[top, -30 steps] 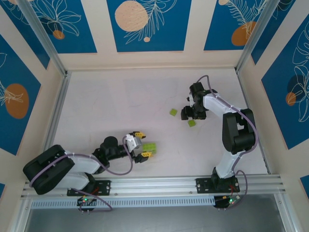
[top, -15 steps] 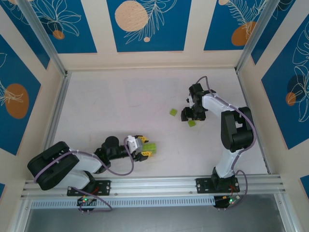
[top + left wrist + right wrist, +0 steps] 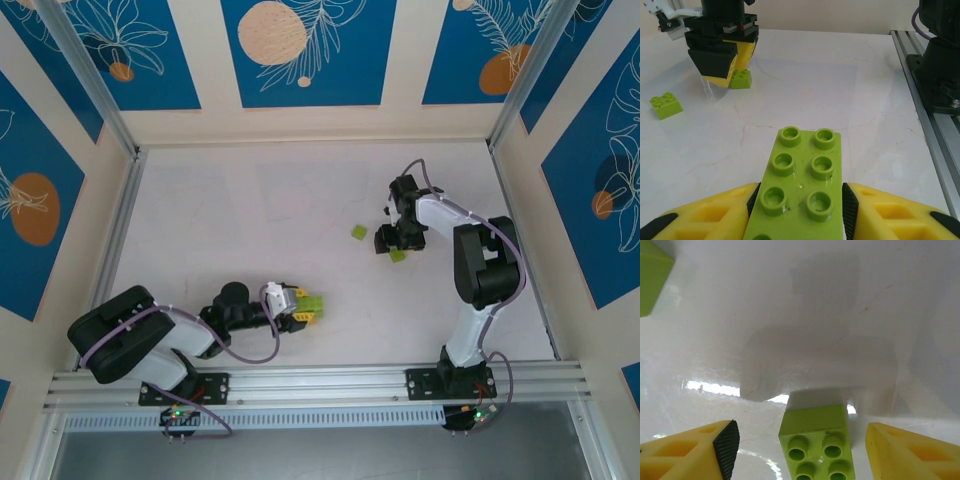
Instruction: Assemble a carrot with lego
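So here's where we're at. The left gripper (image 3: 801, 202) has its jaws clamped on a long lime-green brick (image 3: 802, 170), studs up. The brick's long axis runs straight out ahead of the fingers, pointing across the table (image 3: 865, 100) toward the other arm.

Over on the far right side, the right gripper (image 3: 801, 437) is down at the table with its jaws apart, straddling a small square green brick (image 3: 816, 442). There's one finger on each side, and as far as we can tell neither is touching it. The brick sits off-centre in the gap, clearly closer to one finger than the other. A second small green brick (image 3: 358, 232) lies loose just beside that gripper, not touching it.

The carrot isn't together yet; the two small green bricks are still separate. Our read is that the next move hinges on that square brick already being between the right jaws, so the right arm is the one to take it. The left gripper is well apart from it. Since it's off-centre, we'd guess it could slide or twist a bit when the jaws close.
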Controlling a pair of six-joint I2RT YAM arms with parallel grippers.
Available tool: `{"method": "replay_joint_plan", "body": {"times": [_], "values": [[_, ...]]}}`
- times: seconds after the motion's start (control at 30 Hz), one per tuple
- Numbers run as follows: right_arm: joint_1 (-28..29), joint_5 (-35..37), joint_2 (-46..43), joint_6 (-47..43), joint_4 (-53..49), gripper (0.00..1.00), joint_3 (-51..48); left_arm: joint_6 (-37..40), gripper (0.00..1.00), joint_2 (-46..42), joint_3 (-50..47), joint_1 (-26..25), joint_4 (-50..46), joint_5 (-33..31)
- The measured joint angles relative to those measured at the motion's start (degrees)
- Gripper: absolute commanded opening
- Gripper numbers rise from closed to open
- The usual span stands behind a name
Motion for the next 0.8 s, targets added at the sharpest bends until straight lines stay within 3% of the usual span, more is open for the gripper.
{"method": "replay_joint_plan", "body": {"times": [0.3,0.8], "values": [[0.0,1.0,-0.3,-0.1,-0.1,0.59,-2.2,0.0,0.42,0.0,0.1,0.0,-0.1,0.0],[-2.0,-1.0,-1.7,-0.1,1.1,0.58,-3.4,0.0,0.41,0.0,0.9,0.0,-1.3,0.0]]}}
